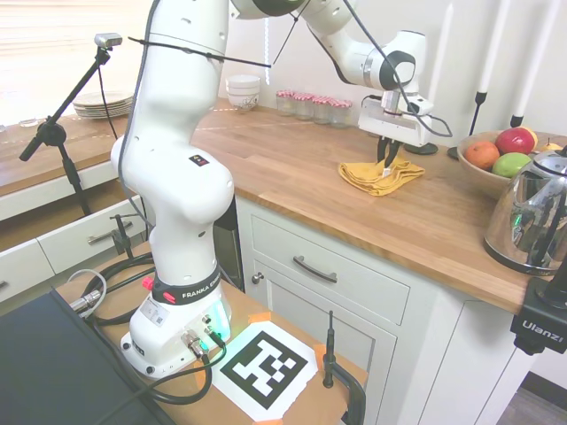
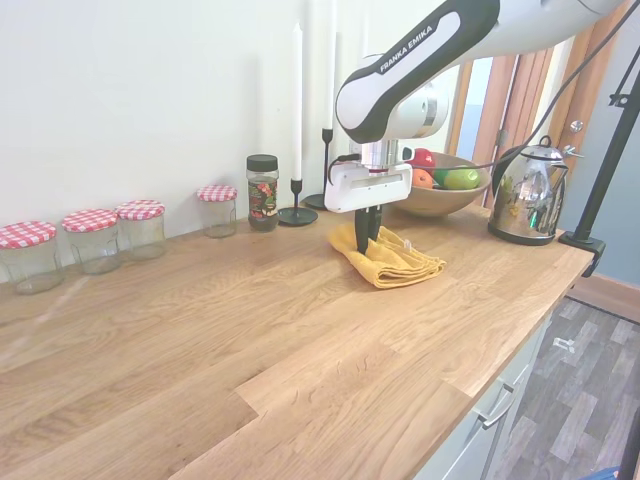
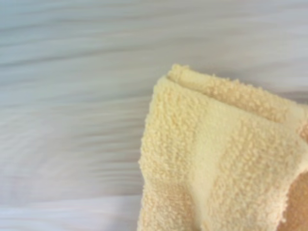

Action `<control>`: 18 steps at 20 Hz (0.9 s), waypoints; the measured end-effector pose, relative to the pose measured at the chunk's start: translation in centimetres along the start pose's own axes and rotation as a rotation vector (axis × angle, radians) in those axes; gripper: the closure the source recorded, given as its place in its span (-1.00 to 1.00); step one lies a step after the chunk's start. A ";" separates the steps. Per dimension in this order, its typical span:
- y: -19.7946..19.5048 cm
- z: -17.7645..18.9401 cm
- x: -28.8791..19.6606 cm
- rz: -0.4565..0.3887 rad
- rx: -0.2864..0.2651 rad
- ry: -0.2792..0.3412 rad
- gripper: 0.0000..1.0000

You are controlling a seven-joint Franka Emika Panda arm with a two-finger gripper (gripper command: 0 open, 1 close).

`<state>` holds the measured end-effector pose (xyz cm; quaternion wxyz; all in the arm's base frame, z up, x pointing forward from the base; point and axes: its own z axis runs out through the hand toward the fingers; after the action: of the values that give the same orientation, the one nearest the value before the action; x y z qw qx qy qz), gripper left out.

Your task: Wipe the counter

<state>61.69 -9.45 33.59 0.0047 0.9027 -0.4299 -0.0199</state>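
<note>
The claw [image 2: 368,235] pointed straight down, its fingers pressed close together into a folded yellow cloth [image 2: 388,257] on the wooden counter [image 2: 300,350]. Along the wall stood 4 jars with checked lids [image 2: 92,240], a spice jar [image 2: 262,192] and 3 candles [image 2: 297,120]. A fruit bowl [image 2: 440,195] and kettle [image 2: 527,192] sat beyond the cloth.

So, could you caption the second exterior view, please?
Gripper pressing a yellow cloth onto the wooden counter.

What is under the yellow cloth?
The yellow cloth lies folded on the wooden counter, with the gripper down on it. Anything beneath its folds is hidden.
</note>
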 end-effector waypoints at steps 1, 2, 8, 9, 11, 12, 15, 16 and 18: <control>-1.0 0.0 -0.9 -0.006 -0.004 0.003 1.00; -2.0 0.0 -1.9 -0.012 -0.006 0.006 1.00; -6.8 0.0 -7.2 -0.047 -0.021 0.024 1.00; -7.6 0.0 -8.2 -0.052 -0.022 0.027 1.00; -9.0 0.1 -10.2 -0.066 -0.022 0.029 1.00; -9.8 0.1 -11.2 -0.074 -0.024 0.033 1.00; -11.6 0.1 -14.1 -0.094 -0.027 0.041 1.00; -12.1 0.2 -15.0 -0.099 -0.029 0.044 1.00; -13.0 0.2 -16.6 -0.110 -0.031 0.049 1.00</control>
<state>61.35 11.63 33.58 0.0280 0.9250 -0.3789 -0.0046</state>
